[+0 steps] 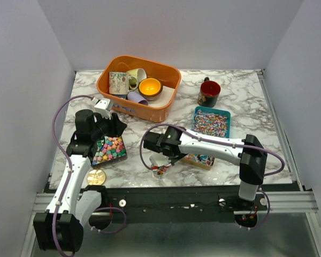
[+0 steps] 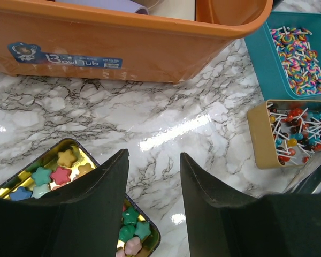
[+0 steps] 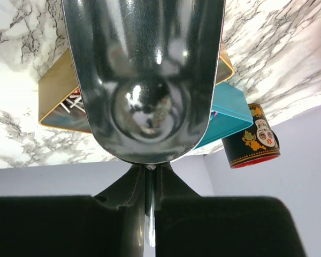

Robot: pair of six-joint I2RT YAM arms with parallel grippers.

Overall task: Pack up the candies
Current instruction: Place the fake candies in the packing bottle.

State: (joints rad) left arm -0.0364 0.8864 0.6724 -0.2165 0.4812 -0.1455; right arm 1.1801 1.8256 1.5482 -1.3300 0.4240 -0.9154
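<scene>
**Left arm** [image 1: 69, 179]: white moulded link shells between black joint housings, on a black block base [image 1: 56, 231]. The left lilac cable [image 1: 54, 120] hangs in a free loop outside the shells. There is a small white-and-grey camera module [image 1: 102, 107] at the wrist.

**Right arm** [image 1: 216, 145]: same build, a slim white link with black joints and a bulky black elbow housing [image 1: 252, 160]. The right lilac cable [image 1: 141, 147] loops clear at both ends.

**Left fingers** [image 2: 91, 209]: a pair in matte black, broad at the root and narrowing to blunt, slanted tips.

**Right fingers** [image 3: 224, 225]: matte black, tapering to narrow tips, with smooth unmarked faces.
</scene>
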